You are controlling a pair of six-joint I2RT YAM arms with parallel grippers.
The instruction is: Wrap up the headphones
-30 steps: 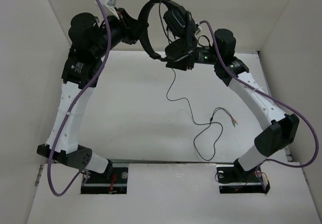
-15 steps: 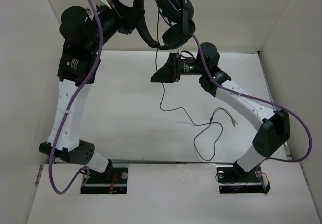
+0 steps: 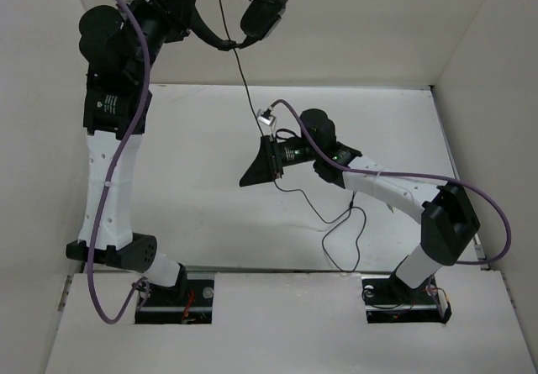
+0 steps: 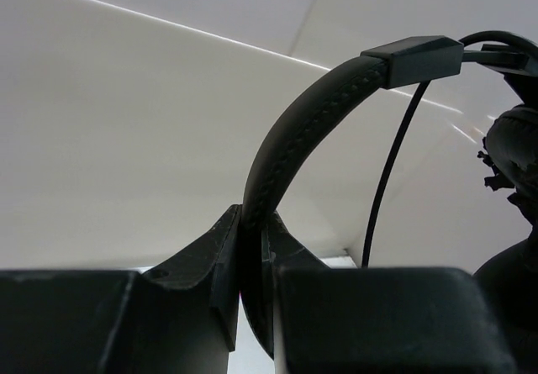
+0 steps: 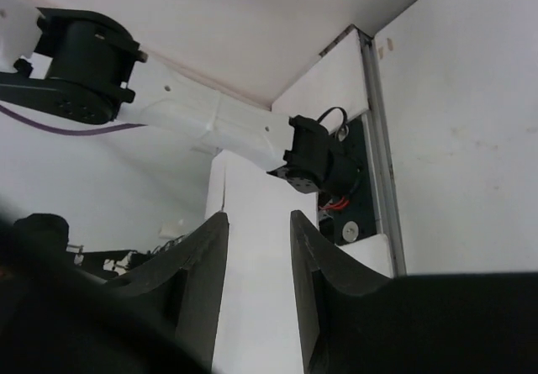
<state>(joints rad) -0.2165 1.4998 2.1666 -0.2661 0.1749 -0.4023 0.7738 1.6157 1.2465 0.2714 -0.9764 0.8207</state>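
Note:
The black headphones (image 3: 256, 17) hang high at the top of the top view, partly cut off by the frame edge. My left gripper (image 3: 187, 4) is shut on their padded headband (image 4: 294, 130), which is pinched between the jaws (image 4: 252, 231). An earcup (image 4: 513, 151) shows at the right edge of the left wrist view. The thin black cable (image 3: 246, 88) hangs from the headset to the table, also seen in the left wrist view (image 4: 391, 164). My right gripper (image 3: 245, 178) is open and empty, well above the table and next to the cable; nothing lies between its fingers (image 5: 259, 223).
The cable's loose end lies in a loop (image 3: 345, 239) on the white table near the right arm. Thick purple robot cables (image 3: 126, 139) run along both arms. White walls close in the back and sides. The left arm's base (image 5: 324, 160) shows in the right wrist view.
My left arm has lifted the headphones higher and to the left. My right gripper has dropped away from the headset, down and forward toward the table. More cable hangs off the table.

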